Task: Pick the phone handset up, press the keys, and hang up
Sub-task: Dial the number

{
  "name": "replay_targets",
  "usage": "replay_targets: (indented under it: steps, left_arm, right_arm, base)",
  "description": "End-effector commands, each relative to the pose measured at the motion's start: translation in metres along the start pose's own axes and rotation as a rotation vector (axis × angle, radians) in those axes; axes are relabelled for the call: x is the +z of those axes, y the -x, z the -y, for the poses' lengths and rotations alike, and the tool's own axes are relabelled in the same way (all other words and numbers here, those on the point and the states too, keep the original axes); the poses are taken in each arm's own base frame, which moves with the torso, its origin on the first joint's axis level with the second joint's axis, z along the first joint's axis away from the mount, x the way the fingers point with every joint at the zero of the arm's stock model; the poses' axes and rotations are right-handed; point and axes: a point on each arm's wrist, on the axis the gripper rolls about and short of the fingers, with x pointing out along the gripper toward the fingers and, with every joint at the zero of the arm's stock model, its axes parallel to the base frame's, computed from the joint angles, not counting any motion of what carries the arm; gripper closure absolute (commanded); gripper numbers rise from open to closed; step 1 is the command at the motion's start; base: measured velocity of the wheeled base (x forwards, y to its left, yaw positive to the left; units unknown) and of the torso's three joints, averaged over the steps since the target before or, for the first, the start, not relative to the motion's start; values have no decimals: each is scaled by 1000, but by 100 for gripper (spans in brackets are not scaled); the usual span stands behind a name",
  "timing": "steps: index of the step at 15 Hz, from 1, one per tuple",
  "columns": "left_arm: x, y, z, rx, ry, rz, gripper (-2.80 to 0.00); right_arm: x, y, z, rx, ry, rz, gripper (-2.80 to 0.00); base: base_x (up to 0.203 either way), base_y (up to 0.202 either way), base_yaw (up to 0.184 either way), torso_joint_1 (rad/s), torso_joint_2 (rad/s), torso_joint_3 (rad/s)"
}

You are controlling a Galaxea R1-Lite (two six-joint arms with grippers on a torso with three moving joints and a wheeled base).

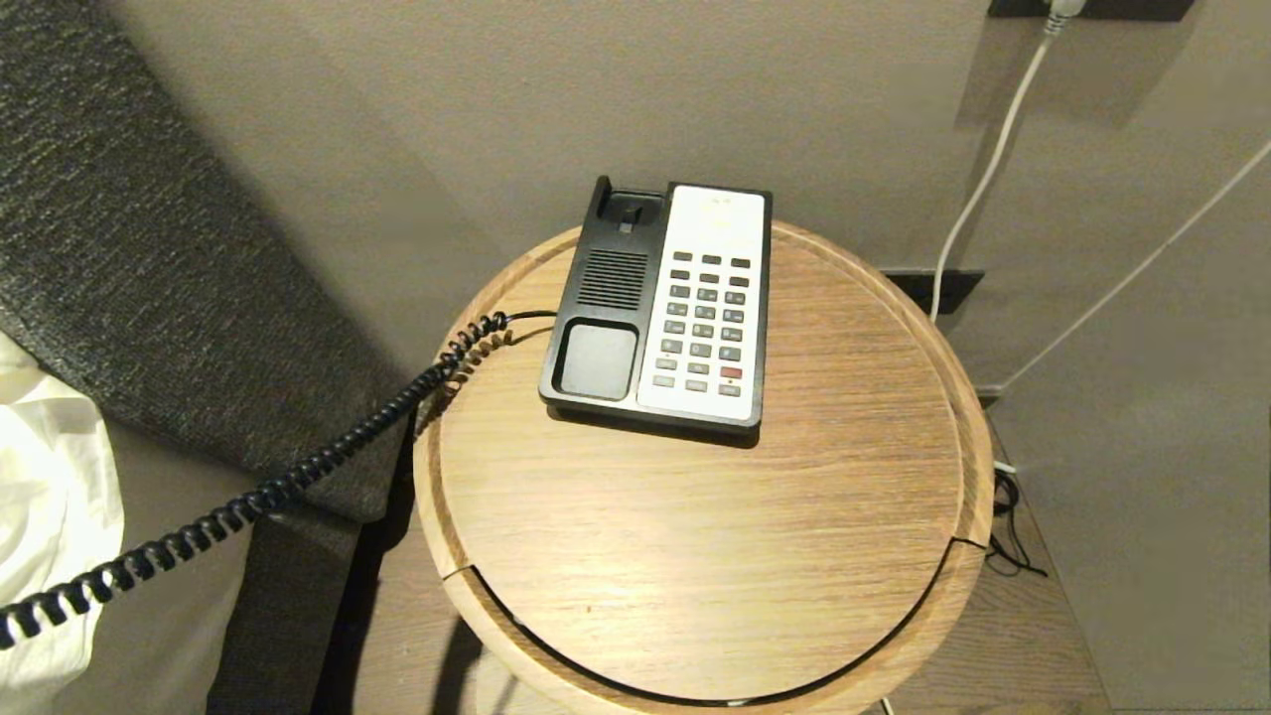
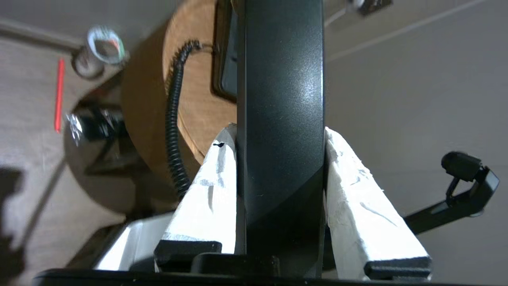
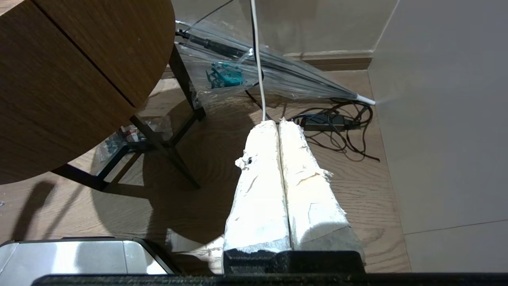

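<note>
Handset step done: left gripper [image 2: 279,137] fingers clamp the phone handset [image 2: 281,99] off its cradle; next, right gripper [image 3: 279,127], fingers together and empty, must reach the keys [image 1: 705,318].

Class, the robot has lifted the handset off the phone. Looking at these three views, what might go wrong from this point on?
1. The coiled cord runs taut off the round table; further pull might drag the phone base toward the edge.
2. The left gripper clamps the glossy phone handset between only two fingers; it could slip.
3. The right gripper hangs low beside the table; rising to press keys, it might bump it.
</note>
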Motion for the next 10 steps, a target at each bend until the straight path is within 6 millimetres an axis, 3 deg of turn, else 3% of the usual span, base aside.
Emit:
replay_targets:
  steps: [1,7,10]
  left_arm:
    - [-8,12,-12,-1,7,26,0]
    - [-15,21,-22,-26,-27,63,0]
    - [-5,28,-18,-58,-21,98,0]
  right_arm:
    - [0,0,0,0,-1,1,0]
    - [0,0,0,2,-1,0,0]
    - [0,0,0,2,-2,1,0]
  base:
    - [0,0,0,0,0,0]
    - [0,0,0,0,0,0]
    - [0,0,0,0,0,0]
